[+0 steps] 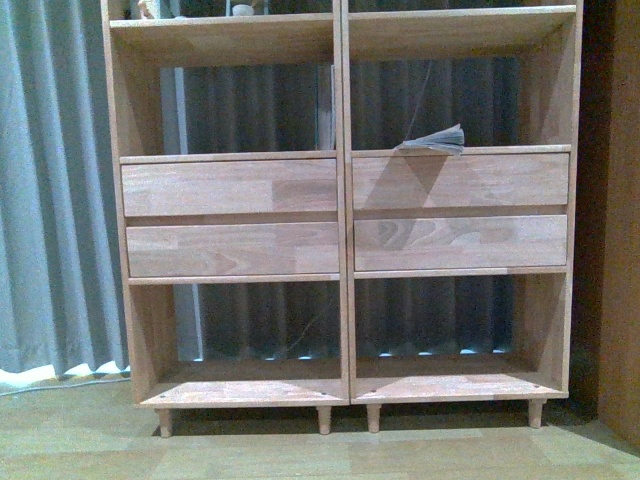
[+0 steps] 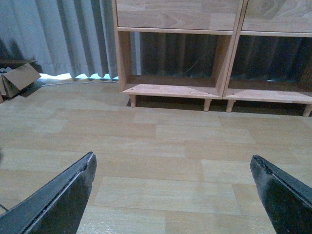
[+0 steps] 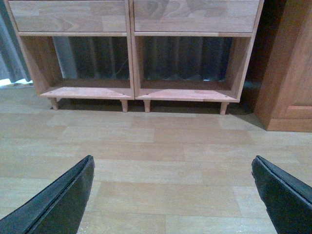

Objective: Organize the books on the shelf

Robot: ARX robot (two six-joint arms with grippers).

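One book (image 1: 435, 141) lies flat on the shelf (image 1: 341, 300), in its right middle space. We think it is light and floppy, so we should pinch its closed edge. Our left gripper (image 2: 171, 157) and right gripper (image 3: 173, 158) gape wide, empty.

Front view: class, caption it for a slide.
Light-wood shelf with one book lying in its right middle compartment.
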